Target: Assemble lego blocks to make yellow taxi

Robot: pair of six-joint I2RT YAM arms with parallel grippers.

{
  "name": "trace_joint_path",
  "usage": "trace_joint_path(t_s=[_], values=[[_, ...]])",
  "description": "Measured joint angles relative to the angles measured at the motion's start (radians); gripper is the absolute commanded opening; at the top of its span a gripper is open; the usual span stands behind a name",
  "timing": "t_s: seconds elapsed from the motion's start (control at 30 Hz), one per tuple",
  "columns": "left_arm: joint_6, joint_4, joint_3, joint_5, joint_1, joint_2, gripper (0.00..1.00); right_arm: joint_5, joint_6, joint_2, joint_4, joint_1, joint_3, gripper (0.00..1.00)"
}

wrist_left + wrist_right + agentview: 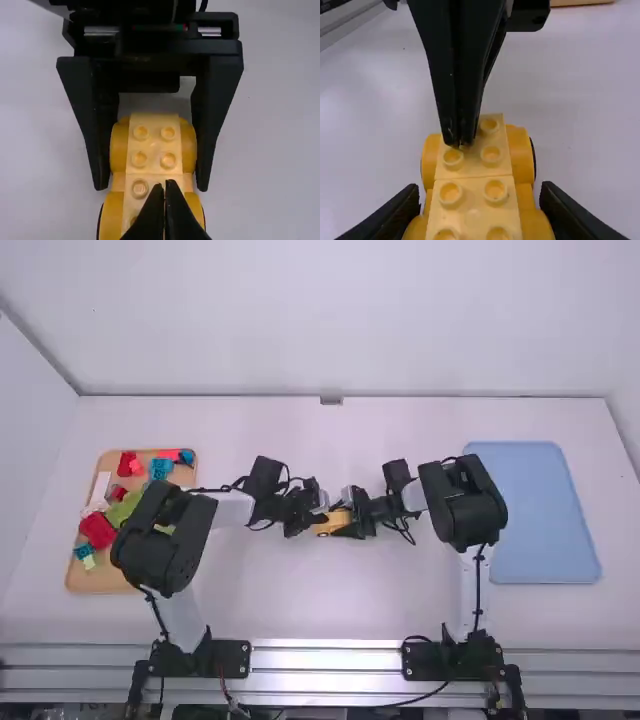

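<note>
Yellow taxi [152, 157] lies lengthwise between two arms, just under left end effector [165, 186], closed and empty; right end effector [480, 189] grips its sides.

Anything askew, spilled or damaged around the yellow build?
Nothing stands out. Yellow build: studs up, seam across its top looks straight, no visible cracks. Right gripper has a finger along each side; left gripper has its closed tips at the studs. Loose blocks lie mixed on the tan tray, nothing spilled that I see.

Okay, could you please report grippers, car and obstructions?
Right gripper clamped on yellow car. Left gripper shut. In the way: its fingertips, at the studs.
</note>
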Motion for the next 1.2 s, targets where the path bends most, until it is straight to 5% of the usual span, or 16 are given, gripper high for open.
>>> trace_joint_path(t_s=[0.53,0.87,1.13,1.2], values=[[0.012,-0.09,0.034,-0.076,-0.012,-0.026,0.02,0.008,0.017,0.0,0.023,0.005,0.0,0.54],[0.027,-0.106,0.035,-0.208,0.016,-0.293,0.03,0.058,0.047,0.0,0.026,0.008,0.029,0.54],[-0.116,-0.113,0.047,-0.32,0.07,-0.354,0.18,0.139,0.109,-0.002,0.007,0.008,0.081,0.54],[-0.127,-0.113,0.047,-0.332,0.072,-0.354,0.46,0.153,0.115,-0.002,0.003,0.008,0.089,0.54]])
